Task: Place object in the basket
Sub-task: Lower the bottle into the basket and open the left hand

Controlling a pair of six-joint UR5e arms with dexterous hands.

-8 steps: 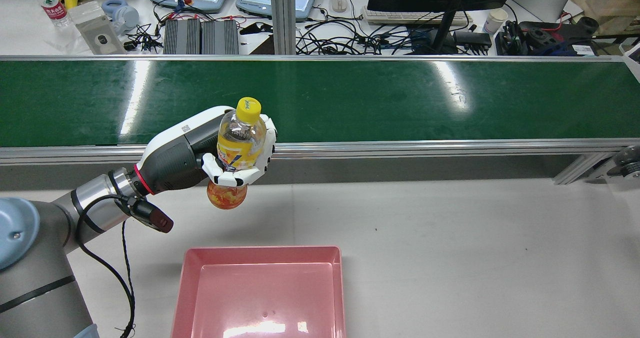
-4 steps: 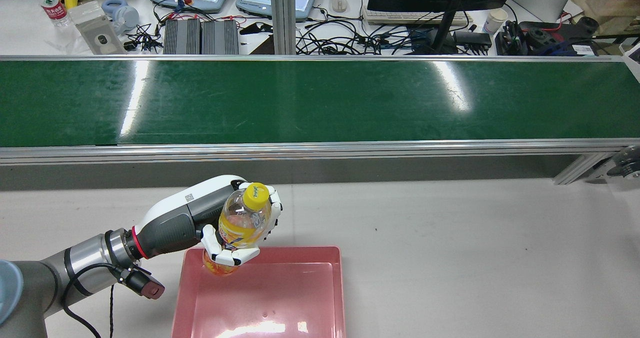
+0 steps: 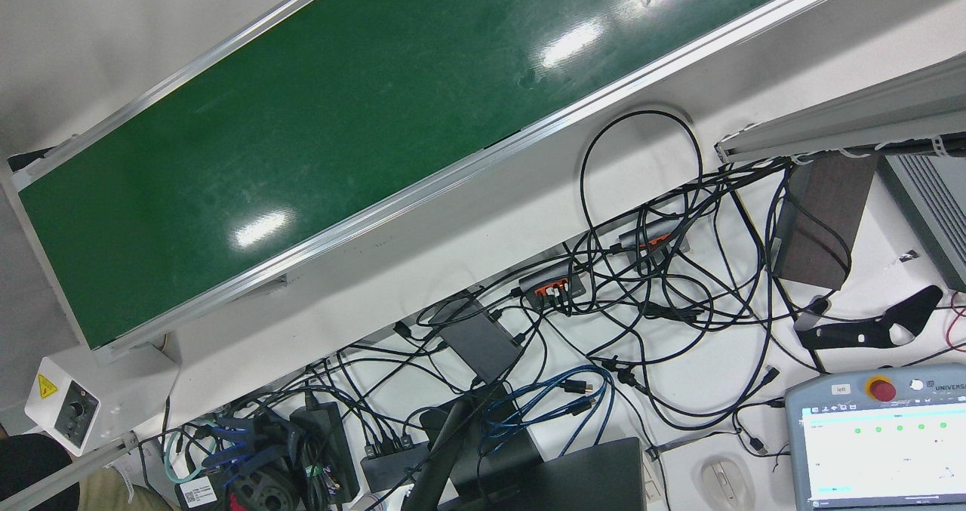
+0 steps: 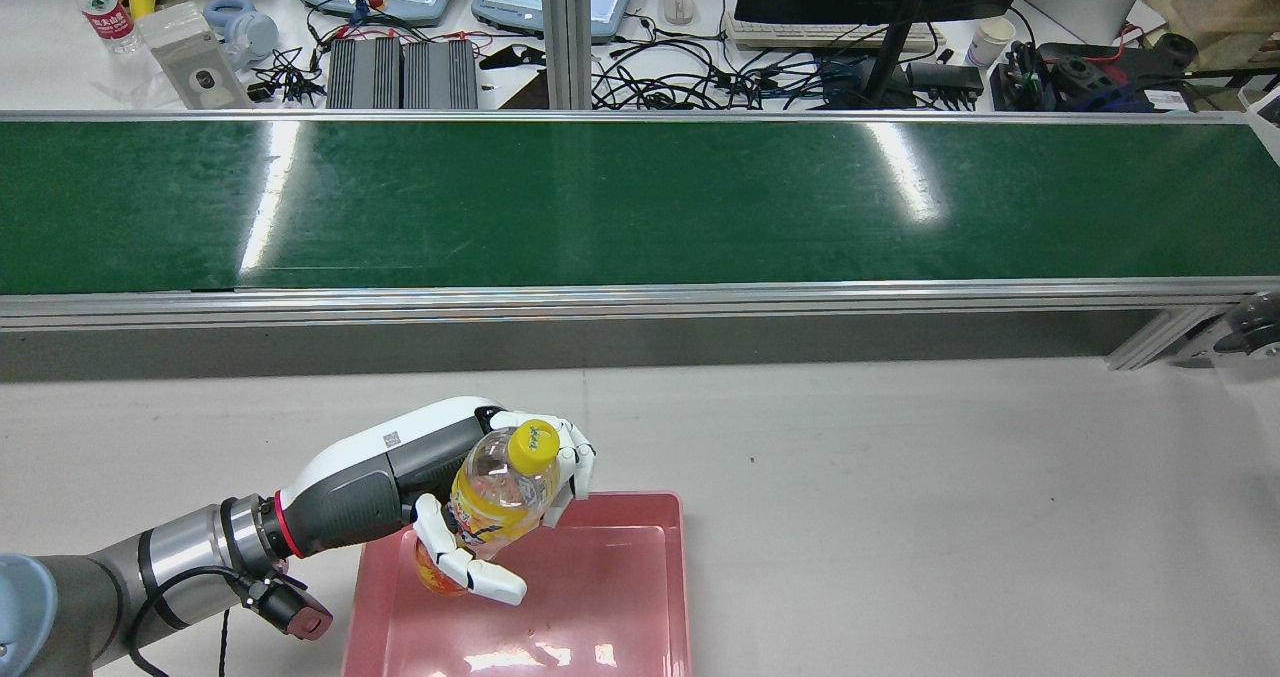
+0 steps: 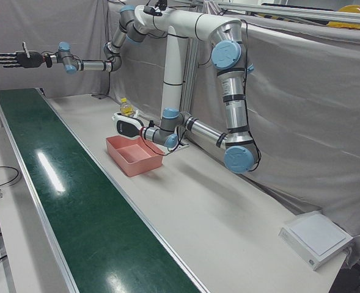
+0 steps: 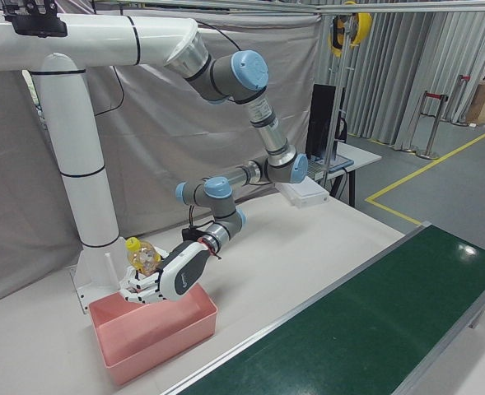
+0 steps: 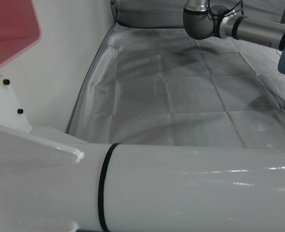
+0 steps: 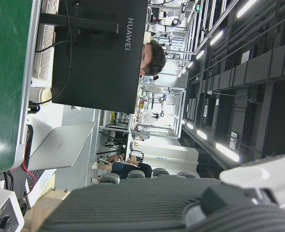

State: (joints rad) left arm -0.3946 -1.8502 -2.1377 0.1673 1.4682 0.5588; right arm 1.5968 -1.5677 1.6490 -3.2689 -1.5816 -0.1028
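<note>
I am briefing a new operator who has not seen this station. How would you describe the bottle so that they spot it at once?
Start at the long green conveyor belt, then come toward the robot to the shallow pink plastic basket on the grey table. Above its far-left corner, the left robot hand grips a small clear plastic bottle; its yellow cap and yellow-orange label make it the only brightly coloured item there.

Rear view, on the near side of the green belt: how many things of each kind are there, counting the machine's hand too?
bottle: 1
pink basket: 1
left hand: 1
Total: 3
</note>
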